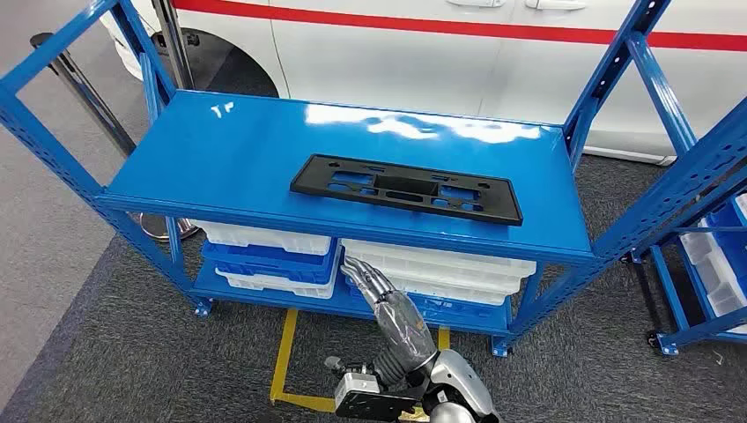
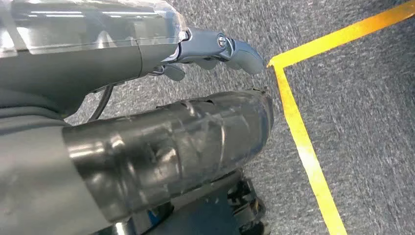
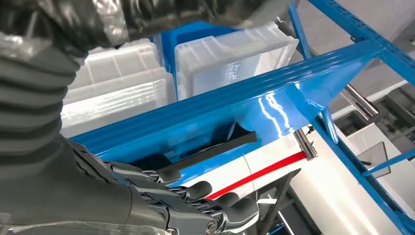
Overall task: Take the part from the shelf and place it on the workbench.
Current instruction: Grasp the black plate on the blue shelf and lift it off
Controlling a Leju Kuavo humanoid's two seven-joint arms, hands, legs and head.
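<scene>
- Flat black plastic plate-holder part [image 1: 406,188] — lies loose on the top deck of the blue steel shelf [image 1: 211,159], near its front edge, so a reach from the front should meet it.
- Right hand [image 1: 374,282] — raised below that front edge, holding nothing, fingers [image 3: 215,208] extended close together.
- Left hand [image 2: 215,49] — hangs over the grey carpet [image 2: 362,98], holding nothing.
- Clear and blue plastic bins [image 1: 273,256] — stacked on the lower deck; contents hidden.

Right hand [image 1: 380,295] raised, fingers [image 3: 230,210] loosely extended.
</scene>
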